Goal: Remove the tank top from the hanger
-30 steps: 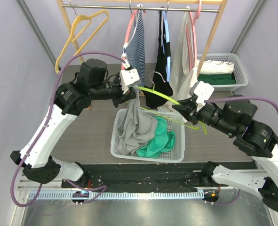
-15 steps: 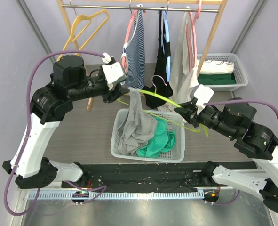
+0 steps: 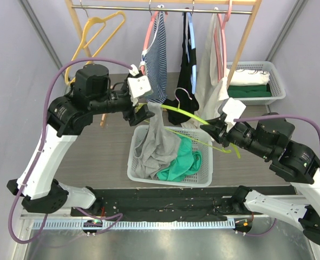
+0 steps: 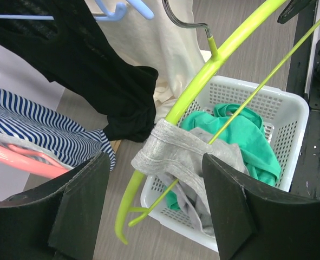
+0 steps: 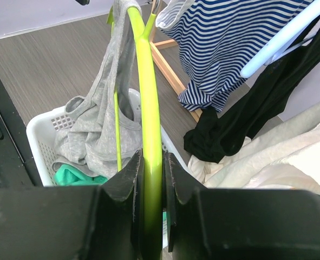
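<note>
Two sets of jaws hang above the white basket (image 3: 149,179). The right gripper (image 3: 213,130) has its jaws squeezed shut on the green hanger (image 3: 184,113), which sticks out over the basket. The grey tank top (image 3: 157,141) has one strap on the hanger and droops down into the basket. The left gripper (image 3: 142,114) has its jaws wide apart and holds nothing.

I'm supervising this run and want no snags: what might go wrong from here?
One strap of the gray tank top is looped over the green hanger, while the left end effector is open beside it: the top may stay hooked. The hanger's metal hook sits near the black top and may snag it.
</note>
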Controlling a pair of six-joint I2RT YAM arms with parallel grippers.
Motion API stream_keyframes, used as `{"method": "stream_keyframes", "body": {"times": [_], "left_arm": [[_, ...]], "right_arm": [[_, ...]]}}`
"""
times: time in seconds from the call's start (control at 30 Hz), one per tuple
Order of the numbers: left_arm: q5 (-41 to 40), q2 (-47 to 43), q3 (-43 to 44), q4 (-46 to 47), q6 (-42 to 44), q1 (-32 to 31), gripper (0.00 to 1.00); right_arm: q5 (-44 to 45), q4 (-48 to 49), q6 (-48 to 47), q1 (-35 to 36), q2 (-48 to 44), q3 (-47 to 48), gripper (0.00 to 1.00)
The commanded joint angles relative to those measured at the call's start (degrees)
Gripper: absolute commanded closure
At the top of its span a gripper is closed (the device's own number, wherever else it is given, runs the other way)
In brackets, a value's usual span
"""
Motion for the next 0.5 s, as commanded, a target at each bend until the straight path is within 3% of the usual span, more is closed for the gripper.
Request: {"method": "stream_keyframes", "body": {"times": [0.0,0.17,0.27,0.4,0.47], "left_arm": [[0.9,0.1,-0.2,1.7,-0.3,0.3,0.28],[0.2,0.9,-0.2,2.4,-0.3,0.3,0.4],[0.1,1.2,-0.1,2.4,-0.1,0.3,0.54],[-0.1,1.1,-0.1,2.2,0.2,0.3,0.82],[-0.2,1.0,-0.1,2.2,0.3,0.3,0.87]], "right_arm": [[-1.0,4.4,1.0,0.1,-0.5,2.9,0.99],[-2.1,4.6,1.4,0.0,-0.4,3.4,0.99],[-2.0,4.5,1.4,0.1,-0.5,3.5,0.99],[-1.9,4.2,1.1,0.1,-0.5,4.0,0.99],[-1.8,4.1,0.9,0.1,-0.4,4.1,0.99]]}}
